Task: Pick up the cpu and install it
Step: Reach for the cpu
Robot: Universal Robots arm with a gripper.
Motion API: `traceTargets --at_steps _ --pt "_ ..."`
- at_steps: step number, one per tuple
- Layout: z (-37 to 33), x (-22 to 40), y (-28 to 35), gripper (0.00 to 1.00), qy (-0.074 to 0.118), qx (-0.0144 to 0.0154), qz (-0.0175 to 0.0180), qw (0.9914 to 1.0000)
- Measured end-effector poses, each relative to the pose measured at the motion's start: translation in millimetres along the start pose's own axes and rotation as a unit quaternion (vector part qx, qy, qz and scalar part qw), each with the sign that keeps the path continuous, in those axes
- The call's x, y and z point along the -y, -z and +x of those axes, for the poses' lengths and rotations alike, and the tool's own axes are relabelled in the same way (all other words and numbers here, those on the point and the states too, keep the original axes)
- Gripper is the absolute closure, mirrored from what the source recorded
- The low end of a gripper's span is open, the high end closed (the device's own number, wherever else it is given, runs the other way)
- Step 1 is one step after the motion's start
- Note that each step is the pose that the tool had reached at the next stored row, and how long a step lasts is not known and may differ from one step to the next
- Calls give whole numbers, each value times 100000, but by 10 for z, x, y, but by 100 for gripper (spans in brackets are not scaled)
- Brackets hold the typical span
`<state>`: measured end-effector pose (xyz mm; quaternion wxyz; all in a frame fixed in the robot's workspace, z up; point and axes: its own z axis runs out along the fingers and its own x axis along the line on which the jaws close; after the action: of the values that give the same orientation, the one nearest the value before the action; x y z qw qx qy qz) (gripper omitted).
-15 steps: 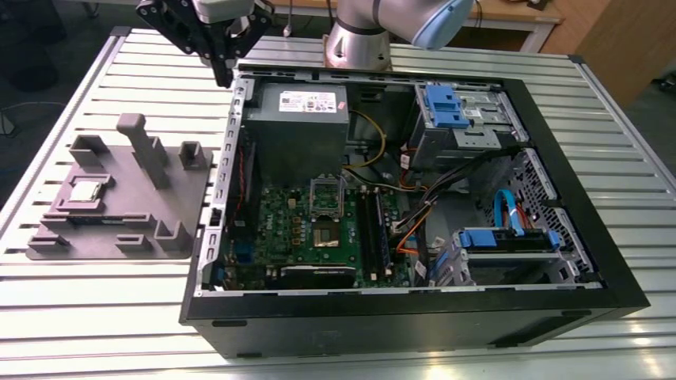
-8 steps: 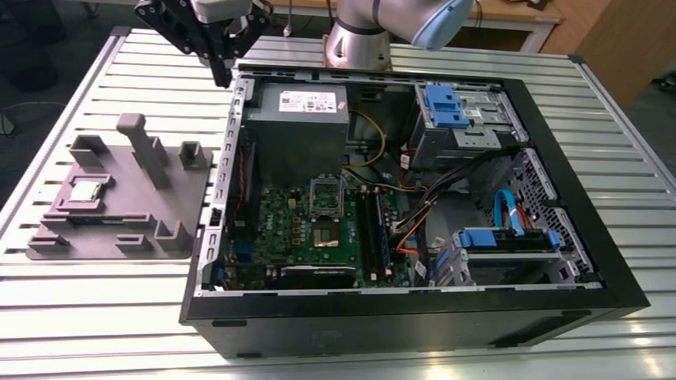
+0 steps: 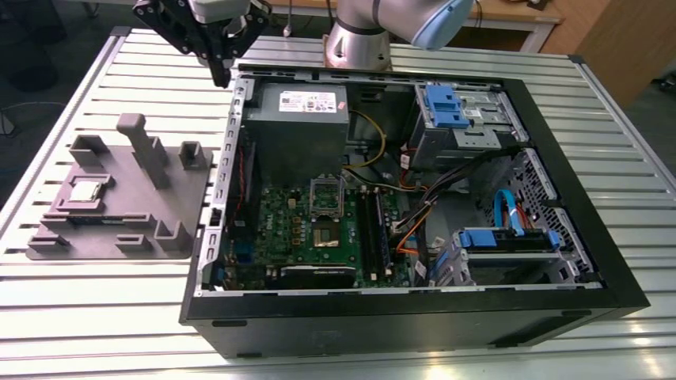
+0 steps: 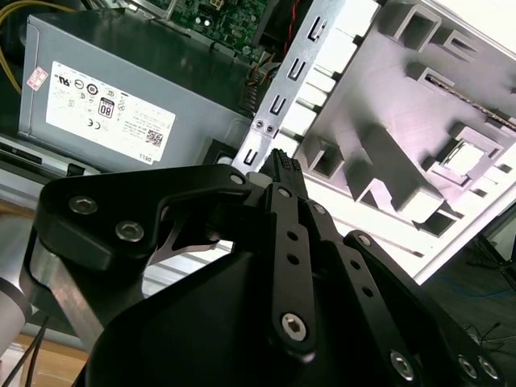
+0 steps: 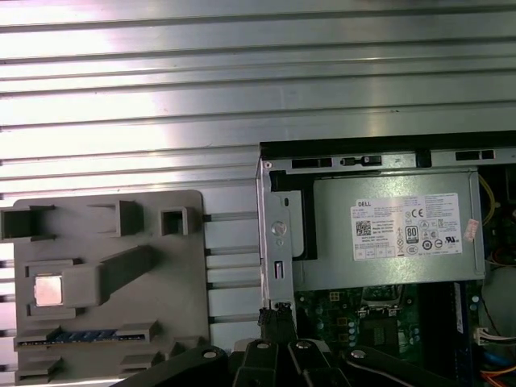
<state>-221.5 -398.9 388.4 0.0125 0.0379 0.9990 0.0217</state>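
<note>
The cpu (image 3: pixel 85 192), a small silvery square chip, lies flat in a recess of the grey holder tray (image 3: pixel 174 202) at the exterior view's left, beside the open computer case (image 3: pixel 423 309). Both wrist views show it too, as the cpu (image 5: pixel 48 290) and the cpu (image 4: pixel 468 157). My gripper (image 3: pixel 221 77) hangs above the case's rear left corner, well away from the chip, fingers down, shut and holding nothing. Its black fingers (image 4: pixel 284 165) meet over the case's metal edge. The green motherboard (image 3: pixel 285 229) carries an open socket (image 3: pixel 325 193).
A grey power supply box (image 3: pixel 301 119) with a white label fills the case's rear left. Blue drive brackets (image 3: pixel 449 107) and cable bundles (image 3: pixel 423 214) crowd the right side. The holder tray has upright posts (image 3: pixel 142 146). Everything sits on a slatted metal table (image 3: pixel 95 317).
</note>
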Motion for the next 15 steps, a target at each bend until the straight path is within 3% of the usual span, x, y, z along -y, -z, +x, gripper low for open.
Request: traceTargets --at_steps 15 --pt "34 3 0 89 -2 -1 1 100000"
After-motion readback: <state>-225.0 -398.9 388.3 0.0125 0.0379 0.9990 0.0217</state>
